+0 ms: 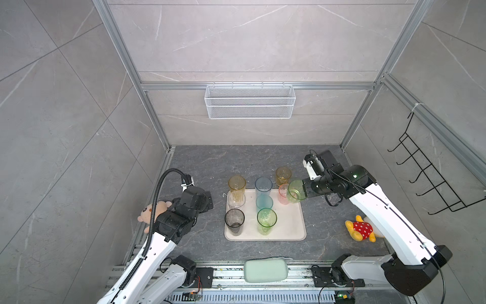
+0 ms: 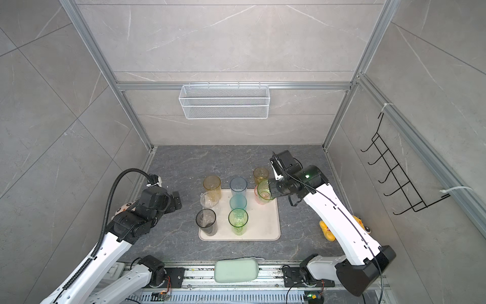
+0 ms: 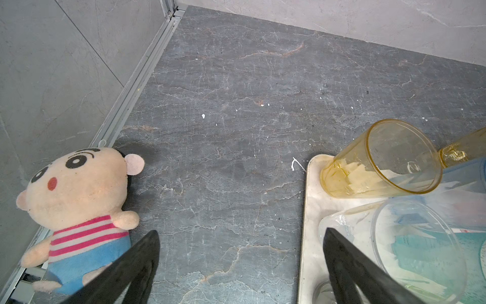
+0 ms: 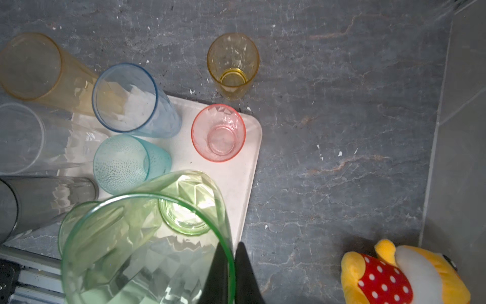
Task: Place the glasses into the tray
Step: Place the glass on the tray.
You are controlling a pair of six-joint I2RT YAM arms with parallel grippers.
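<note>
Flat cream rectangular tray (image 1: 290,223) lies bare at its near right; left gripper (image 3: 240,231) gapes beside its left edge; right gripper (image 4: 232,250) pinches the rim of a tilted green faceted tumbler (image 4: 147,250) over the far right corner, just beside a short pink tumbler (image 1: 283,194); short amber tumbler (image 1: 283,175) stands beyond, off-tray.

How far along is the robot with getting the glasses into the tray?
Seven glasses already stand in the tray: tall amber, clear, smoky grey, pale blue, teal, tall green and pink. The right gripper pinches the rim of a short green glass over the tray's far right corner. One short amber glass is left on the table behind it. The left gripper is open, empty.
</note>
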